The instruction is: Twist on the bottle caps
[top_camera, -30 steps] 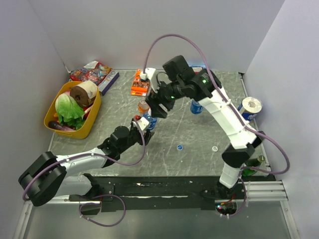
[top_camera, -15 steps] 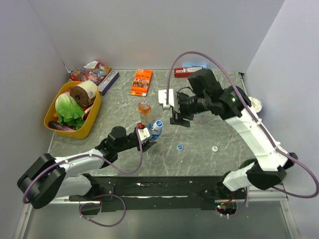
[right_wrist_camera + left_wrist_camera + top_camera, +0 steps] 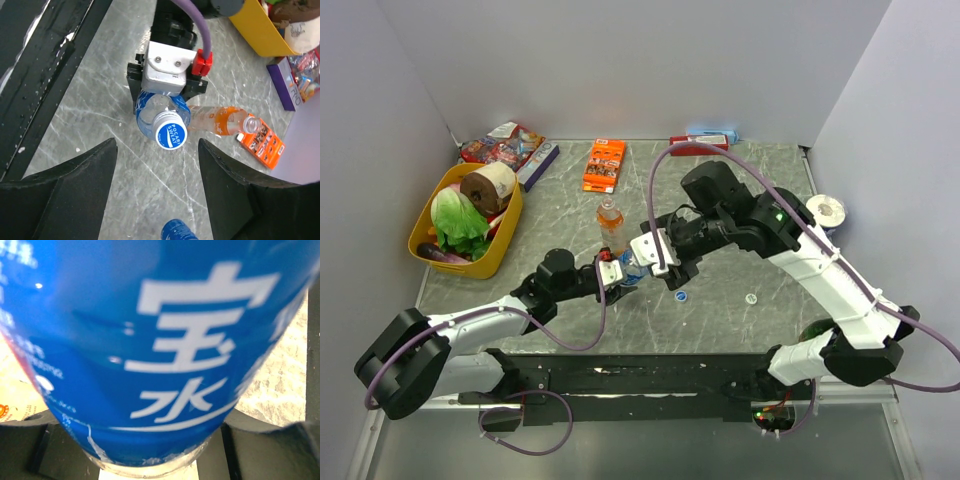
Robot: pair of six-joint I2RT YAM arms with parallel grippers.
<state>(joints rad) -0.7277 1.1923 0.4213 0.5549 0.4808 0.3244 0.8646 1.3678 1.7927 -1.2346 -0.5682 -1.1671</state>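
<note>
Fingers of left gripper [image 3: 622, 270] clamped tight on blue-label bottle [image 3: 630, 265], gripped round the body, near middle of worktop [image 3: 550, 215], bottle tilted toward the right gripper. Right gripper [image 3: 157, 160] hovers over the bottle top; its fingers [image 3: 65, 190] are spread wide w/ nothing between them, clear of the cap.

Progress (judged):
- Held bottle has a fitted blue cap [image 3: 170, 134] on its neck. Can't tell if fully tight.
- Orange bottle [image 3: 610, 222], just beyond held one toward far edge, has an open neck, no cap.
- Loose blue cap [image 3: 679, 296] and whitish cap [image 3: 751, 298] lie on worktop toward near edge, right of middle, well apart.
- 3rd bottle, green, partly visible near right edge of worktop in top view.
- So approx. 1 of 3 done, 2 caps left to pick up and screw on.

Writing:
- Fitted cap reads "POCARI SWEAT", white on blue.
- Label: large white characters, "宝" and "水" legible in left wrist view; small print too blurred.
- Orange box [image 3: 605, 165] at far edge: print too small to read.
</note>
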